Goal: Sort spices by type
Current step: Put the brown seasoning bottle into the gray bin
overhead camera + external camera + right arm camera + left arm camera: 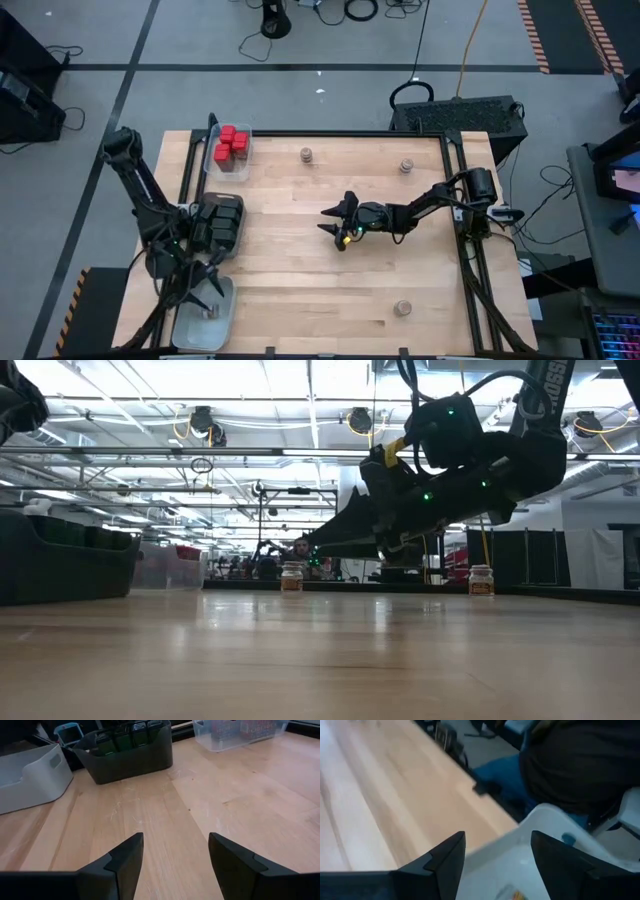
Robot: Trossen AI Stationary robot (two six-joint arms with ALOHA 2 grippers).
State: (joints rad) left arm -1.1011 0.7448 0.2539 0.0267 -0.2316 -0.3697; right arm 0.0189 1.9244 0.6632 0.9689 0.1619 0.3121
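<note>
Red boxy tins [231,142] are sitting packed together in a cluster inside the clear tray [214,160] at the table's [320,290] far-left corner. Dark black-green tins [222,221] are standing in close rows in the dark tray [130,762] on the table's left edge. One round tan-lidded jar [211,311] is lying on its side in the pale tray [190,330] at the table's near-left corner. Three more jars are standing upright and well apart on the table: one [306,154] along the far edge, another [406,165] toward the far-right, a third [403,307] near the front-right.
</note>
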